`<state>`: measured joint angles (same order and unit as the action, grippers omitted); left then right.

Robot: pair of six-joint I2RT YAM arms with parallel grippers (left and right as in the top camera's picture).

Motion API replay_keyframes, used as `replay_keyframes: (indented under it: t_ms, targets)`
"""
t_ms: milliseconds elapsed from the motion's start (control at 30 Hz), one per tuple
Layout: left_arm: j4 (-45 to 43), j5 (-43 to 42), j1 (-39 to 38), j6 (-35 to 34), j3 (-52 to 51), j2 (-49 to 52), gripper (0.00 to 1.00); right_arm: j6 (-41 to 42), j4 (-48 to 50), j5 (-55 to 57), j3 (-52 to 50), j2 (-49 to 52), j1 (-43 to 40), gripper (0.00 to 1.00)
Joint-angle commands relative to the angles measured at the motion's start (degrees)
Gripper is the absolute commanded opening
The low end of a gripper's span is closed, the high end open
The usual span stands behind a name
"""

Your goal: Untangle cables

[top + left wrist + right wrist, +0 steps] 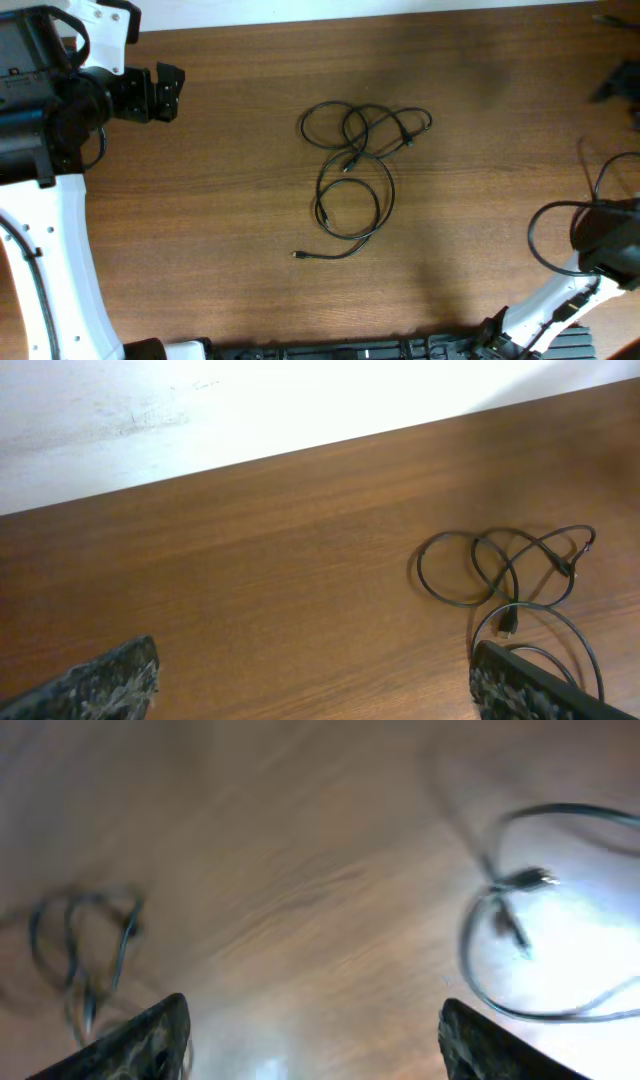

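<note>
Cables (349, 161) tangled on table (200, 220) | left gripper (315, 690) spread, empty | right gripper (315, 1045) spread, empty

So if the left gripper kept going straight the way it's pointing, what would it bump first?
Probably bare table; the cables lie a little to one side of the left gripper, though one finger might clip them. Depth is unclear.

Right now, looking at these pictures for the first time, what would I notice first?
A tangle of thin black cables, looped over each other in the middle of the brown wooden table. Then the two robot arms seen from above: the left arm at the top left corner, the right arm at the bottom right, neither touching the cables.
</note>
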<state>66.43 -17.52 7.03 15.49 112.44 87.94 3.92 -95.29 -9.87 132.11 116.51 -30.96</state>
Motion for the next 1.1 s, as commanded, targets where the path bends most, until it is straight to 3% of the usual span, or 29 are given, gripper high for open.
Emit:
replay_keyframes:
  t_ms: [0,167,400,733,800,833,867,933,1067]
  targets:
    - [-0.09,-0.02,-0.02,0.48,0.85,-1.05,0.99,-5.05,-0.9,-3.48,-2.36,-0.17,9.09,0.8]
    - [-0.09,-0.02,-0.02,0.46,0.85,-1.05,0.99,-11.72,0.44,-3.5,-12.35,-0.17,22.88,0.81]
    - [-0.09,-0.02,-0.02,0.46,0.85,-1.05,0.99,-14.78,18.82,-14.43,-35.06,-0.17,35.39,0.82]
    - [-0.09,-0.02,-0.02,0.46,0.85,-1.05,0.99,-9.42,44.89,-17.64,-56.46,-0.09,42.25,0.82]
    - [-0.09,-0.02,-0.02,0.46,0.85,-1.05,0.99,-9.44,47.04,-19.65,-57.99,-0.09,42.25,0.72]
    - [-0.09,-0.02,-0.02,0.46,0.85,-1.05,0.99,-9.42,47.71,-21.0,-58.47,-0.09,42.25,0.3]
    - [-0.09,-0.02,-0.02,0.46,0.85,-1.05,0.99,-9.03,47.65,-23.87,-58.55,-0.09,42.25,0.04]
    - [-0.09,-0.02,-0.02,0.46,0.85,-1.05,0.99,-4.96,47.65,-24.17,-58.12,-0.33,42.14,0.04]
    - [-0.09,-0.02,-0.02,0.46,0.85,-1.05,0.99,-4.94,42.91,-24.17,-54.03,-6.64,42.21,0.04]
